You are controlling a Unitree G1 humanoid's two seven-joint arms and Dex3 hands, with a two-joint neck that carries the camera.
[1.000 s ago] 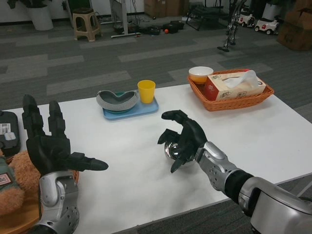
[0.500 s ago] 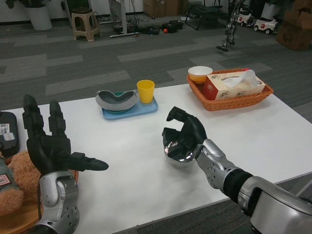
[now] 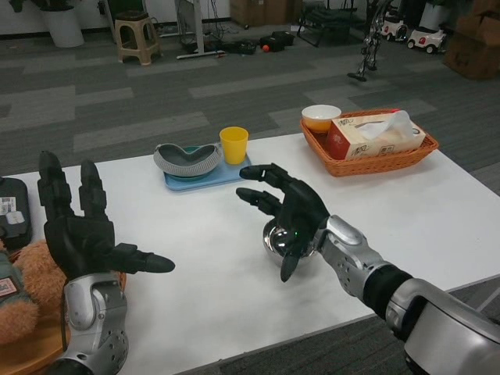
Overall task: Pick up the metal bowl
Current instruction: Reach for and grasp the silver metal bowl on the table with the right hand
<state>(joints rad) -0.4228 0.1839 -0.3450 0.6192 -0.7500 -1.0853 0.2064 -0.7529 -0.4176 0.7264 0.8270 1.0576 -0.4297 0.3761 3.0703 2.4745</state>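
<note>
The small shiny metal bowl (image 3: 275,237) stands on the white table (image 3: 211,266) a little right of the middle. My right hand (image 3: 291,212) lies over its far right side. The fingers stretch out to the left above the bowl and are spread apart, and the thumb points down along the bowl's near side. The palm hides much of the bowl. My left hand (image 3: 78,234) is raised at the left edge of the table, fingers up and apart, holding nothing.
Behind the bowl, a blue tray (image 3: 234,173) carries a grey woven bowl (image 3: 186,160) and a yellow cup (image 3: 233,145). An orange basket (image 3: 375,162) at the back right holds a tissue box (image 3: 375,134) and a white bowl (image 3: 321,118). A teddy bear (image 3: 19,289) sits at the near left.
My right hand's fingers, curled round the tilted bowl half a second ago, have spread out over it. The bowl is back down on the table. The left hand has not moved.
</note>
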